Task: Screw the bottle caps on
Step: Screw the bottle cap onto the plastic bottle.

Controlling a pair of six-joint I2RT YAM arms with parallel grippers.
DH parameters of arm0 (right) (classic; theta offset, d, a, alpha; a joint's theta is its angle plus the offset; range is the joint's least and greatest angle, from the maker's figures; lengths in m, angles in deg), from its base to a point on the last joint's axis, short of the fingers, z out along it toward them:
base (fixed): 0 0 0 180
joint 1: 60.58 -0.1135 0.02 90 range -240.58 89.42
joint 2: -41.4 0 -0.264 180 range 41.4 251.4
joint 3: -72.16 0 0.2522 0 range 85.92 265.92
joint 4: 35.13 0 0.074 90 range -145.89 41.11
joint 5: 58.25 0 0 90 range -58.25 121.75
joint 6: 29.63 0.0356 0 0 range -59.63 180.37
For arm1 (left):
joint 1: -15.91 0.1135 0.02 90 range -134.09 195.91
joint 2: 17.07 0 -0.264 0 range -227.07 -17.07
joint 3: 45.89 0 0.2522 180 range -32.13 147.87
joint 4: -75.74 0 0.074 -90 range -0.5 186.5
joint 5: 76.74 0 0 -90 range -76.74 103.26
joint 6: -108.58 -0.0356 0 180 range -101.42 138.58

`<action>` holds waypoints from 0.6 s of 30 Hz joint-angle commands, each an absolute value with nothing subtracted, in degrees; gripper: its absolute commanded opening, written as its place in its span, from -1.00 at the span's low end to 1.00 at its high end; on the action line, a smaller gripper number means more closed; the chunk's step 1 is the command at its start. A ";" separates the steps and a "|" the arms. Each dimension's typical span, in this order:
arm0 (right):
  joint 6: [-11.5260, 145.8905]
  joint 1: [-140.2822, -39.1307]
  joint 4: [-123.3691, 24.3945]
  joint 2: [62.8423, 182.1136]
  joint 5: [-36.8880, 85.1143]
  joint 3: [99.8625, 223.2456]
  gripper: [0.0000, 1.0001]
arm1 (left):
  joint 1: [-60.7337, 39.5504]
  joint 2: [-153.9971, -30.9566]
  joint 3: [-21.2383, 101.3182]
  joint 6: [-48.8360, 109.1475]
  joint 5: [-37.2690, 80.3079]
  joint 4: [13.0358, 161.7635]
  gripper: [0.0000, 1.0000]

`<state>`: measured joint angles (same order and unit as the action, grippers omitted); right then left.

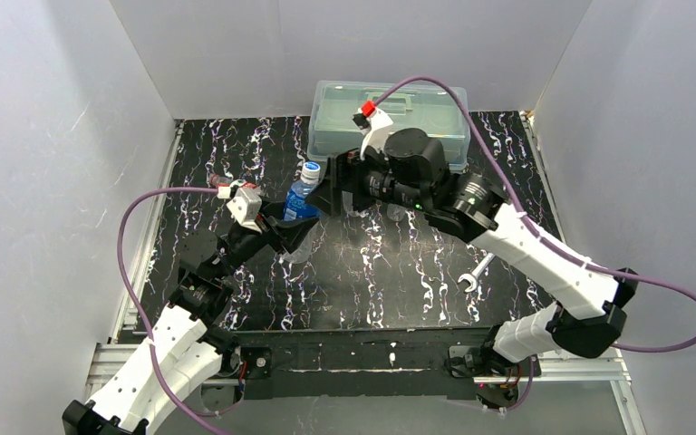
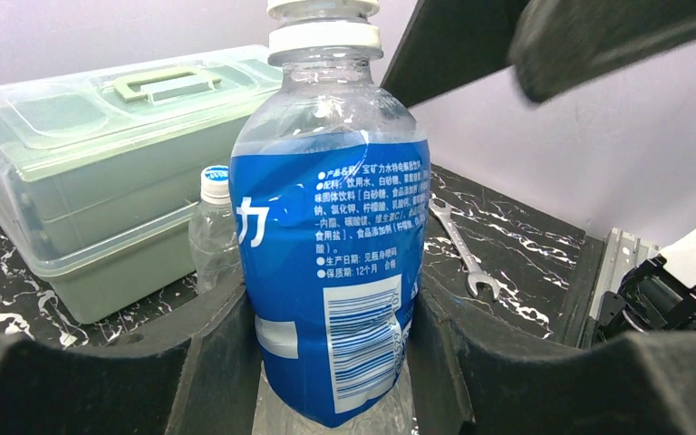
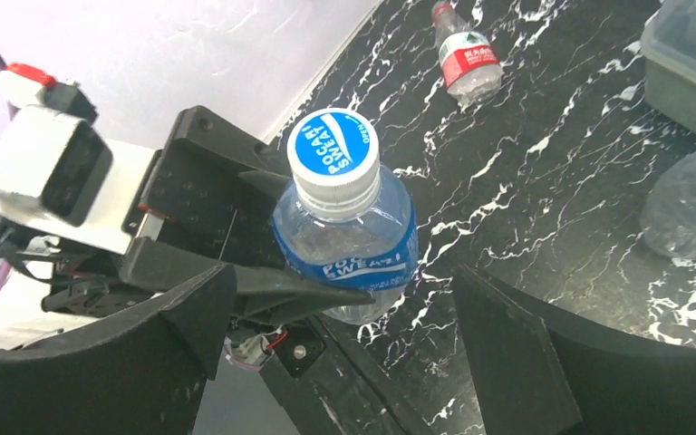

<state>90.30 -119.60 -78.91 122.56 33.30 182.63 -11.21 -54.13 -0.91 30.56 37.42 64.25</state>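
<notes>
**A:** Black fingers (image 2: 208, 362) fill the bottom of the left wrist view. What have they got?

**B:** They belong to the left gripper (image 2: 331, 381). It is clamped on the blue-label bottle (image 2: 331, 236), with one finger pressed to each side of the label. The bottle stands upright, a little left of centre in the top view.

**A:** Is anything on its neck?

**B:** Yes, a blue-and-white cap (image 3: 335, 149) sits on it, in the middle of the right wrist view.

**A:** And the other arm?

**B:** The right gripper (image 3: 344, 362) hovers close by the top of that bottle. Its jaws are wide apart, with one finger low at each side of its own frame. Neither finger touches the cap or the bottle.

**A:** Where are the other bottles?

**B:** The plain bottle (image 2: 210, 240) stands left of centre in the left wrist view, capped, just in front of the lidded box (image 2: 82, 181). The red-label bottle (image 3: 467, 59) lies on its side on the marbled table (image 3: 544, 181). It is at the top of the right wrist view, well apart from both grippers.

**A:** Anything further right?

**B:** A silver wrench (image 2: 458, 245) lies flat on the table, right of the held bottle. In the top view it sits lower right of centre.
</notes>
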 commanded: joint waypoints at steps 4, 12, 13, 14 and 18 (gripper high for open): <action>81.76 -119.59 -76.20 114.11 36.98 180.85 0.97 | -10.99 -53.30 -2.50 30.67 41.27 62.32 -1.00; 78.08 -107.78 -73.66 113.55 20.21 182.02 0.97 | -10.99 -53.68 -1.43 31.63 47.63 63.91 -1.00; 78.94 -105.51 -71.94 114.27 15.90 181.80 0.97 | -10.99 -54.11 -1.08 32.00 48.69 63.89 -1.00; 80.31 -103.96 -70.01 115.14 11.33 181.40 0.97 | -10.99 -54.54 -0.72 32.28 49.58 63.97 -1.00; 85.92 -103.03 -60.29 118.01 2.35 178.93 0.97 | -10.99 -55.59 0.37 33.36 50.83 63.92 -1.00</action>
<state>81.51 -103.50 -72.49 115.72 16.31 180.72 -11.21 -55.00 -2.22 32.16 47.43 64.44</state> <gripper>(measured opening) 0.983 0.485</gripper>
